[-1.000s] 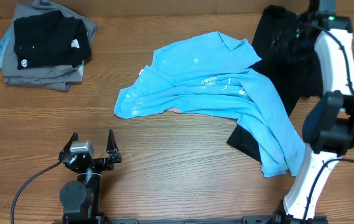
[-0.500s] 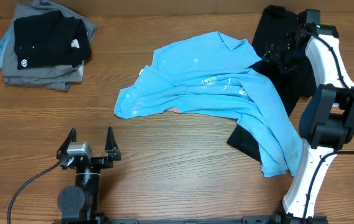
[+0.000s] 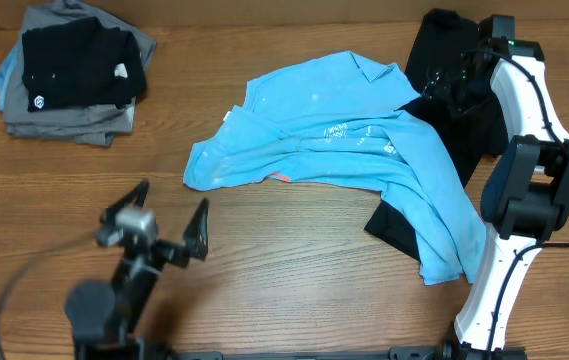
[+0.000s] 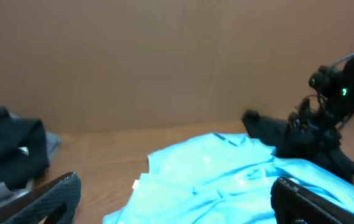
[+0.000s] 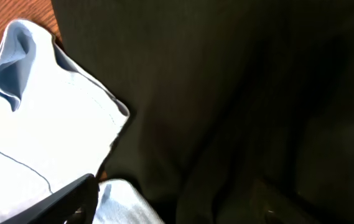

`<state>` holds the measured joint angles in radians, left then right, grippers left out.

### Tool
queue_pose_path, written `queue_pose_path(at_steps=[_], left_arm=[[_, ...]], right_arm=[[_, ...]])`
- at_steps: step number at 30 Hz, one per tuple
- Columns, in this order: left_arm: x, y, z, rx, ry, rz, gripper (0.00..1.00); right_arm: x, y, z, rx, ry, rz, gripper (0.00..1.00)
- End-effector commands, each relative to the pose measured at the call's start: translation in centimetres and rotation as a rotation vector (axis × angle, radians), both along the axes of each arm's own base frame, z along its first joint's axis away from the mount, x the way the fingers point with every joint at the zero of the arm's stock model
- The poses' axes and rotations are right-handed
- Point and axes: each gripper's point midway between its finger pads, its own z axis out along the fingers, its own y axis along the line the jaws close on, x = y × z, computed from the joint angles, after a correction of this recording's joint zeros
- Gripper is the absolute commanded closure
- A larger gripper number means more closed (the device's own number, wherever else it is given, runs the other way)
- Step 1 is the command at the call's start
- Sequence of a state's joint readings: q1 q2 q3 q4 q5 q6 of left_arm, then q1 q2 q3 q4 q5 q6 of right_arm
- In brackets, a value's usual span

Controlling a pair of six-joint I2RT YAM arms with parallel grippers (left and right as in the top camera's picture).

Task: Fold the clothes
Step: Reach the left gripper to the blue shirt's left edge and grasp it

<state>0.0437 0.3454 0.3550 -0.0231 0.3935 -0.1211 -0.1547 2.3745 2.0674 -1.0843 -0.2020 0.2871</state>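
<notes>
Blue T-shirt (image 3: 344,140) just beyond left hand (image 3: 173,196), beside right hand (image 3: 456,85)

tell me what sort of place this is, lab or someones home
Most likely a robotics lab or test bench, not a home: a left arm and a right arm stand at a wood-grain table, with a light blue T-shirt and a stack of folded clothes laid out.

matt blue cotton T-shirt (image 3: 344,140), grained wood table (image 3: 294,270)
</notes>
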Motion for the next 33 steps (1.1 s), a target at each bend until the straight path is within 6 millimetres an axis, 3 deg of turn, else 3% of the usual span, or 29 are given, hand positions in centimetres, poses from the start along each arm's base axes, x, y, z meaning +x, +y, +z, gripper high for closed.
queue_pose_path(at_steps=[1,7,13,17,21,25,26,30,33], left_arm=[[2.4,-1.6,1.6,0.061,0.14,-0.105,0.0],[7.8,-4.2,1.3,-0.027,0.464,-0.302,0.0],[11.6,-7.1,-1.4,-0.157,0.609,-0.496,0.0],[14.3,-7.7,-6.2,-0.035,0.77,-0.305,0.0],[15.4,-8.5,-10.8,0.179,0.908,-0.09,0.0],[16.0,-10.0,-14.2,0.247,0.974,-0.073,0.0],[16.3,-10.1,-15.2,0.237,0.997,-0.065,0.03],[16.7,-10.0,-18.9,0.217,1.078,-0.052,0.29],[16.7,-9.9,-21.3,0.226,1.124,-0.052,0.57]], right_arm=[[-0.1,0.1,0.1,-0.007,0.001,0.004,0.14],[-0.6,0.2,0.0,-0.003,0.025,0.004,0.14],[-0.8,0.2,-0.3,-0.002,0.032,0.005,0.13],[-0.9,0.2,-0.7,-0.002,0.033,0.005,0.13],[-1.2,0.3,-1.7,-0.001,0.043,0.004,0.14],[-1.7,0.3,-2.8,0.002,0.061,0.004,0.27],[-1.9,0.4,-3.0,0.003,0.065,0.004,0.29],[-2.3,0.4,-3.9,0.005,0.076,0.004,0.43],[-2.4,0.5,-4.2,0.006,0.081,0.004,0.57]])
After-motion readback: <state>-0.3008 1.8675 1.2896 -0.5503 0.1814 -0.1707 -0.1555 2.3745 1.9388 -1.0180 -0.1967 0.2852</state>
